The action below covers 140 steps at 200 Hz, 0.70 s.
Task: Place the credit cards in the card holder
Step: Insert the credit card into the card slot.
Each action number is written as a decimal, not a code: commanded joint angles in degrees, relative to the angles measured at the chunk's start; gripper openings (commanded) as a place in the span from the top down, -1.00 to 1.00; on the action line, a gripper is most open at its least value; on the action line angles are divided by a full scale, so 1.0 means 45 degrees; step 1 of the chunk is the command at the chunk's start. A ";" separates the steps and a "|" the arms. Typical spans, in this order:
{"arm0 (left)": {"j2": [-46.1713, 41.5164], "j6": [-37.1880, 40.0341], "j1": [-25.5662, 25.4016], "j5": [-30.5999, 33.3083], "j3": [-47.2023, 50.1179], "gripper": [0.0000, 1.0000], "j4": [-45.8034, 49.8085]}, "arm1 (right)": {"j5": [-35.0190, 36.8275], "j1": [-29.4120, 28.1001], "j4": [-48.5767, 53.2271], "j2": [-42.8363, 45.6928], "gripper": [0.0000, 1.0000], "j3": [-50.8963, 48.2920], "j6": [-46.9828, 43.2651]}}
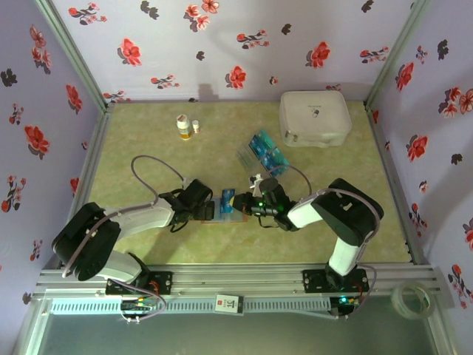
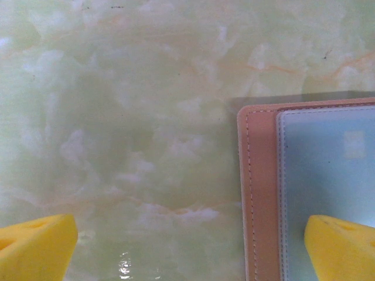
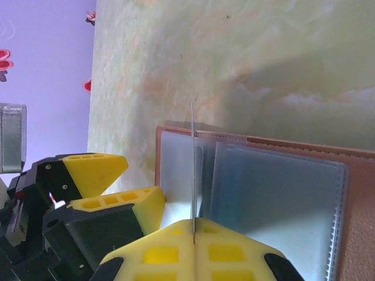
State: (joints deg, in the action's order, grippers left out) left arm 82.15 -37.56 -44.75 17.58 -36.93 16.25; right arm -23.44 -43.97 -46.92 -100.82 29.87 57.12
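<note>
My right jaws are pinched tight on one credit card [image 3: 193, 170], edge-on over the open card holder [image 3: 357, 170] at six o'clock on the worktop [image 1: 148, 148]; I judge it not yet slotted. My left jaws gape wide and empty astride the holder's edge. The remaining cards [image 1: 264, 151] wait in the clear tray [image 1: 244, 157] at one o'clock, with the white case [image 1: 314, 117] beyond and the bottles [image 1: 185, 127] at eleven. Both my left and right jaws crowd the pocket.

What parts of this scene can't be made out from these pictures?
- Right wrist view: the card pinched in the right gripper is edge-on; its face is hidden.
- Left wrist view: the card holder runs off the right and bottom edges.
- Top view: the credit cards in the clear tray are too small to count.
</note>
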 commanded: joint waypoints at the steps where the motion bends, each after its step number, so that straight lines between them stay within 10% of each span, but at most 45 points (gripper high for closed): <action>1: -0.0052 -0.0193 -0.0061 0.0419 0.0339 -0.99 0.0515 | -0.0167 -0.0147 -0.0530 -0.0175 1.00 -0.0153 0.0157; 140: -0.0121 -0.0212 -0.0085 0.0429 0.0377 -0.99 0.0516 | -0.0183 -0.0229 -0.1487 -0.0643 1.00 -0.0699 0.0582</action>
State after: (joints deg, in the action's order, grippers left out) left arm 81.89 -37.80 -44.75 17.80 -36.58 16.01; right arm -24.05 -44.53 -51.68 -102.37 27.68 59.07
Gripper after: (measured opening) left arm 0.996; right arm 0.054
